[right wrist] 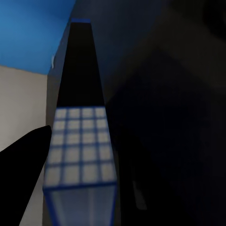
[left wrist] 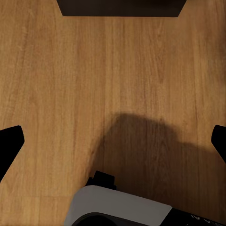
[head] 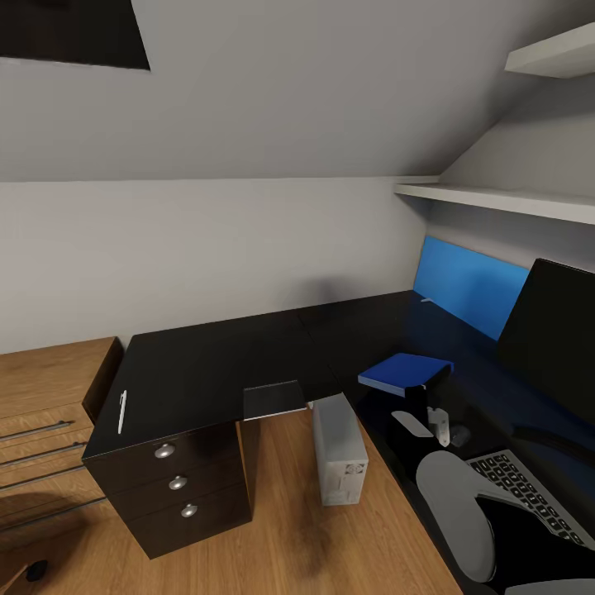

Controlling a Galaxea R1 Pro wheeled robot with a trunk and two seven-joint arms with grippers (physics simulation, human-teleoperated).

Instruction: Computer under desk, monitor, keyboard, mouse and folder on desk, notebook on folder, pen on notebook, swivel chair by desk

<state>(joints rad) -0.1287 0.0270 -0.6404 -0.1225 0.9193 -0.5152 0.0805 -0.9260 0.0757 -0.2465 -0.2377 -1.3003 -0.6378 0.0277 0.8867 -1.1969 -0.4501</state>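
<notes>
**Right gripper on folder over desk, left gripper spread over floor**

Head view: L-shaped desk (head: 207, 372) with glossy black top and a three-knob drawer unit (head: 178, 487) at its left end. Pen (head: 122, 411) lies on the top near the left edge. Notebook (head: 275, 400) sits at the front edge, overhanging slightly. Computer (head: 339, 450) stands on the wood floor (head: 273, 537) in the desk's inner corner, partly under the top. Folder (head: 405, 372) is over the right wing of the desk, right gripper (head: 436, 413) just beside its near edge. Whether it rests on the top or is lifted, can't tell. Mouse (head: 460, 435) next to the gripper, keyboard (head: 529, 492) nearer the camera, monitor (head: 549, 330) at right edge, blue wall panel (head: 467, 285) behind.

Left wrist view: left gripper (left wrist: 113, 141) fingers spread wide, nothing between them, over bare floor.

Right wrist view: folder seen edge-on right at one dark finger (right wrist: 21, 174), apparently pinched, though the second finger isn't visible.
</notes>
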